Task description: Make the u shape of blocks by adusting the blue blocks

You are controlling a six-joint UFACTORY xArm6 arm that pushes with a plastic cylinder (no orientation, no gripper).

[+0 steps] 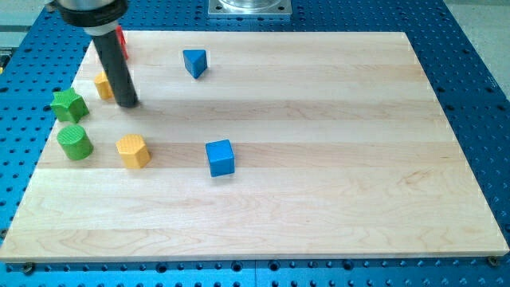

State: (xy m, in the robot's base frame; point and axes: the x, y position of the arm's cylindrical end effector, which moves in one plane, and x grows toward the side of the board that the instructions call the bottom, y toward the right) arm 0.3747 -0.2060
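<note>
Right of my tip (127, 102) lie the blue triangle (195, 61) and blue cube (221, 157).

Block count: 2 blue, cube (221, 157) and triangular block (195, 61); 2 green (68, 104) (75, 142); 2 yellow (133, 151) (103, 84); 1 red (123, 41), mostly hidden. 7 total.

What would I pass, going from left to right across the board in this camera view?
Green star block → green round block → my tip → yellow block near the bottom → blue triangular block → blue cube. The red and second yellow blocks sit partly behind the rod, so I leave them out.
</note>
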